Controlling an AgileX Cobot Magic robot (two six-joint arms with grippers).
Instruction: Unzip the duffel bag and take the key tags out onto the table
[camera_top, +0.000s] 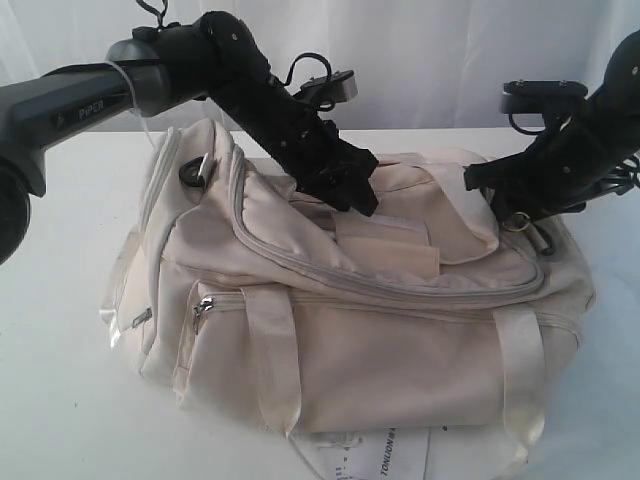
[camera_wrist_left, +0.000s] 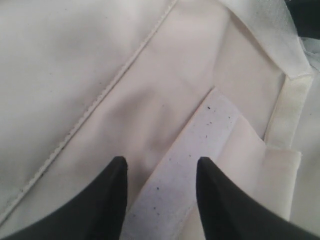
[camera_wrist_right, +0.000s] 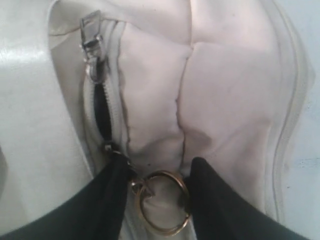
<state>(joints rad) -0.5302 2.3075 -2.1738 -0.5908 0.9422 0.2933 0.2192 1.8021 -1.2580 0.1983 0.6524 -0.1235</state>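
The cream duffel bag (camera_top: 380, 340) lies on the white table (camera_top: 60, 400) with its long grey top zipper (camera_top: 400, 287) shut. My left gripper (camera_top: 360, 203) (camera_wrist_left: 160, 160) is part shut at the bag's top fabric, its fingers on either side of a pale strap patch (camera_wrist_left: 200, 140). At the bag's right end, my right gripper (camera_top: 515, 212) (camera_wrist_right: 160, 162) has its fingers closing around a brass-coloured metal ring (camera_wrist_right: 164, 230). Beside it an end zipper (camera_wrist_right: 102, 110) gapes slightly, showing dark lining, its pull (camera_wrist_right: 91, 30) lying further along. No key tags show.
A white printed paper hang-tag (camera_top: 385, 455) lies on the table under the bag's front edge. Satin strap handles (camera_top: 270, 360) hang down the front. A white curtain (camera_top: 430, 60) closes off the back. A side-pocket zipper pull (camera_top: 203, 306) sits at front left.
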